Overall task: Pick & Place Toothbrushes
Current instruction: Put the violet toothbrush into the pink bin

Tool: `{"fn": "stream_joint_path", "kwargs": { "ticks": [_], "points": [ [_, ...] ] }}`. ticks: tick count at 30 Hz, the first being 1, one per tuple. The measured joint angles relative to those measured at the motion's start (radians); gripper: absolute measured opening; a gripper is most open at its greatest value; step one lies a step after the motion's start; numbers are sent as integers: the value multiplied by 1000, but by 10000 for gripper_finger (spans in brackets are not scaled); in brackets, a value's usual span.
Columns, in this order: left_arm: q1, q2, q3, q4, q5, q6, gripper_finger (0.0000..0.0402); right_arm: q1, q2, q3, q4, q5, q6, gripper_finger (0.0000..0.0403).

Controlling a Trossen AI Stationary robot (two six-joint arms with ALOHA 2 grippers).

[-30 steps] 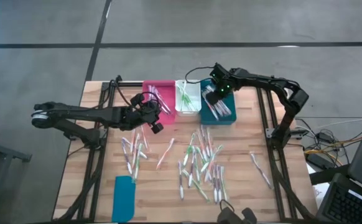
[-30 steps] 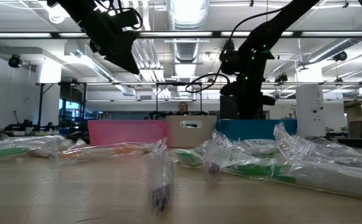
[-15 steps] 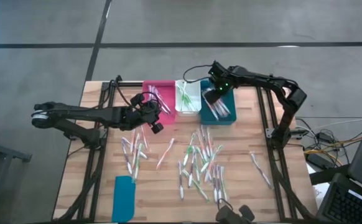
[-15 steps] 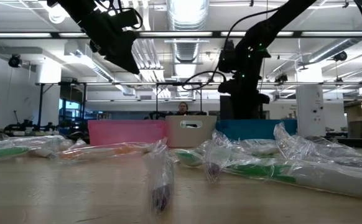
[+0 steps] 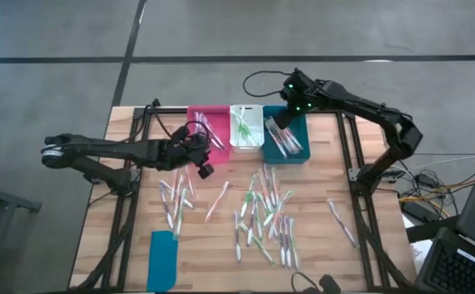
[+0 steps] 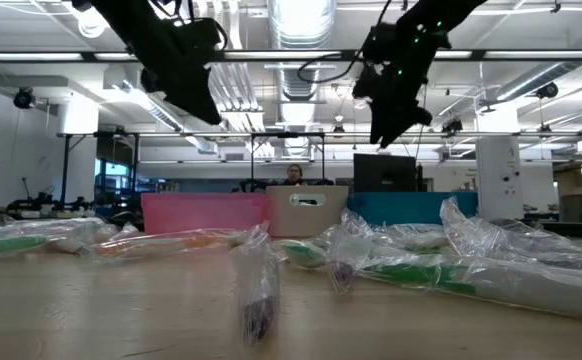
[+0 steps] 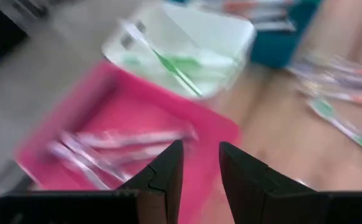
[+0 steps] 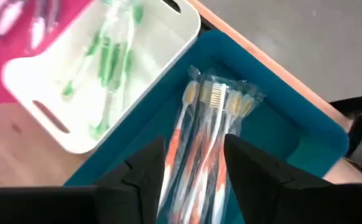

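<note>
1. Orange-accented toothbrushes (image 8: 201, 134) are lying in the teal bin (image 5: 296, 140), directly beneath the right gripper (image 8: 193, 163), whose fingers are standing apart and holding nothing.
2. The right arm is reaching in from three o'clock, hovering above that bin.
3. The left gripper (image 7: 198, 167) is hanging over the pink bin (image 5: 202, 116), fingers apart and empty, pink toothbrushes (image 7: 116, 146) lying below.
4. More toothbrushes (image 5: 264, 214) are lying scattered at the table's (image 5: 327, 245) six o'clock.
</note>
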Motion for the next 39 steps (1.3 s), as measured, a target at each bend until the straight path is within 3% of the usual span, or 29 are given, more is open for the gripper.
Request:
{"fn": "stream_joint_path", "kwargs": {
  "ticks": [3, 6, 13, 22, 28, 39],
  "points": [
    [-29, 0, 3, -91, 22, -132, 108, 18, -49, -12, -1, 1, -11, 141],
    [-92, 0, 3, -207, -32, -282, 108, 37, -93, -24, 1, 3, -23, 125],
    [-330, 0, 2, -464, -156, -711, 108, 42, -172, -64, 0, 53, -40, 97],
    [-614, 0, -22, -641, -168, -1147, 108, 42, -187, -79, 1, 57, -37, 91],
    [-695, 0, -91, -721, -61, -1385, 108, 42, -175, -79, 0, 57, -26, 109],
    [-706, 0, -166, -709, 165, -1609, 108, 41, -175, -79, 1, 78, -93, 141]
  ]
}}
